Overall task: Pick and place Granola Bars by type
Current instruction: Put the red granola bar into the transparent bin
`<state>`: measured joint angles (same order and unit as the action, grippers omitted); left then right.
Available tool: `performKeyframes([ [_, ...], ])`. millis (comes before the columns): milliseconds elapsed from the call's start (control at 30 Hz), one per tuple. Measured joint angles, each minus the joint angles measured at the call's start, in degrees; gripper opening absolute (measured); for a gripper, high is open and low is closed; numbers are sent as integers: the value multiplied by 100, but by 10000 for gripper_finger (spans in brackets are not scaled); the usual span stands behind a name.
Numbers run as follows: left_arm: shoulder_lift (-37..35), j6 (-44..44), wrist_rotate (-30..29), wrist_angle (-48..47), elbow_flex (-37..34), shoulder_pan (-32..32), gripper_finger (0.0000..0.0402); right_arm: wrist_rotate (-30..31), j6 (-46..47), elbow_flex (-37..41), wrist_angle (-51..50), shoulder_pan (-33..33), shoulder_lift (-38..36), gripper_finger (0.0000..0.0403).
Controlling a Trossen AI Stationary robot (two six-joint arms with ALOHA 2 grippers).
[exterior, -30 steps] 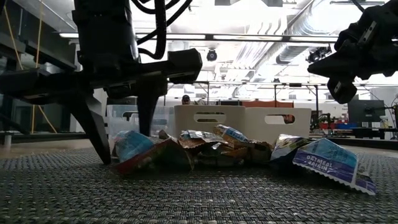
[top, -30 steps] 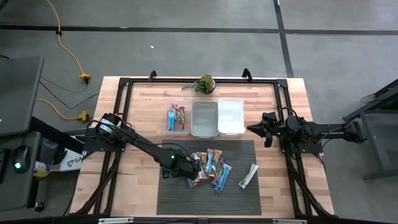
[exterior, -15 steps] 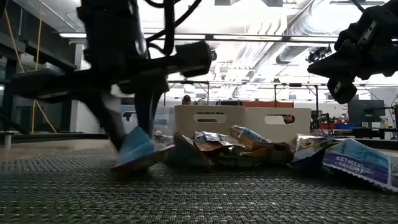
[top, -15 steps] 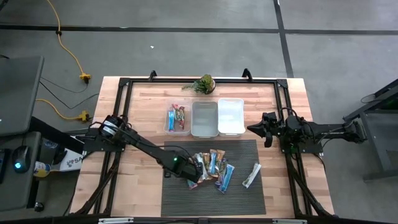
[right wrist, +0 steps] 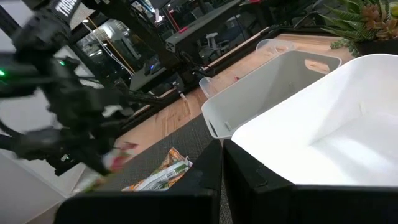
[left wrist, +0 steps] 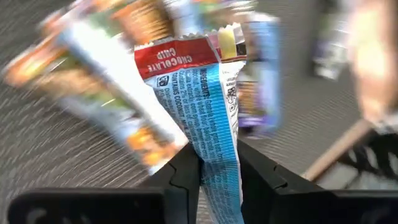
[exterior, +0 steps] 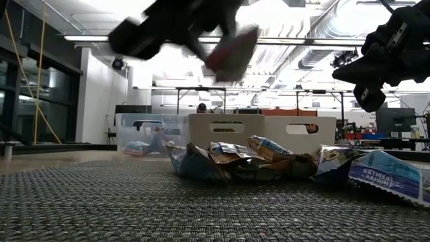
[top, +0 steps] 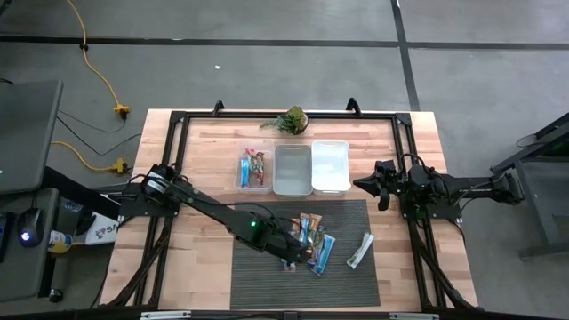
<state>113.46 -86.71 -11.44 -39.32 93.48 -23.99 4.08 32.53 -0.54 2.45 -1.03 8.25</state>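
My left gripper (top: 292,255) is over the near-left side of the pile of granola bars (top: 309,238) on the dark mat, shut on one blue and red bar (left wrist: 205,93). In the low view this bar (exterior: 232,52) hangs high above the mat. The other bars (exterior: 235,161) lie heaped on the mat, and a white-silver one (top: 357,252) lies apart to their right. A few more bars lie in the left clear bin (top: 255,169). My right gripper (top: 360,185) waits shut in the air right of the white bin (top: 330,166). My left gripper pinches the blue and red bar between its two fingers (left wrist: 186,171) on the blue part of the wrapper (left wrist: 217,146). The red crimped end (left wrist: 177,56) sticks out past the fingertips. The bar is lifted clear of the mat and the pile.
Three bins stand side by side at the mat's far edge: the left clear one, a middle grey one (top: 292,169) and the white one. A small green plant (top: 291,120) sits behind them. Bare mat (top: 258,276) lies near and left of the pile.
My left gripper moved right into the pile's left edge with fingers astride a blue and red bar, shut on it and rose, lifting the bar clear of the mat. The pile was nudged a little to the right.
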Motion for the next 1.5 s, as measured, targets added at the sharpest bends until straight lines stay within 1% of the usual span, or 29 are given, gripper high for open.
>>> performKeyframes([
  [133, -10, 1370, -145, 245, 555, 2, 78, 0, 0, 0, -1, -1, 0, 0],
  [367, -17, 3318, -219, 1235, 1494, 85, 78, 0, 0, 0, -2, 1, 0, 0],
  [533, -19, 4354, -69, 1775, 2040, 218, 78, 0, 0, 0, -4, 0, 0, 0],
  [733, -23, 5327, 467, 2378, 2481, 379, 78, 0, 0, 0, -4, -1, 0, 0],
  [933, -25, 5811, 807, 2772, 2614, 507, 78, 0, 0, 0, -4, 1, -2, 0],
  [1033, -25, 5858, 837, 2912, 2622, 602, 78, 0, 0, 0, -4, 0, -2, 0],
  [1200, -59, 5957, 812, 2963, 2626, 890, 78, 0, 0, 0, -6, -1, -2, 0],
  [1367, -239, 5971, 781, 3000, 2625, 1358, 78, 2, 0, 0, -1, 1, -2, 0],
  [1400, -274, 5967, 740, 3068, 2633, 1466, 78, 0, 0, 0, -1, -1, -2, 0],
  [1467, -474, 5951, 569, 2790, 2624, 1672, 78, 3, 0, 0, 5, 0, 1, 0],
  [1500, -521, 5960, 473, 2837, 2628, 1778, 78, 4, 0, 0, 3, 0, 0, 0],
])
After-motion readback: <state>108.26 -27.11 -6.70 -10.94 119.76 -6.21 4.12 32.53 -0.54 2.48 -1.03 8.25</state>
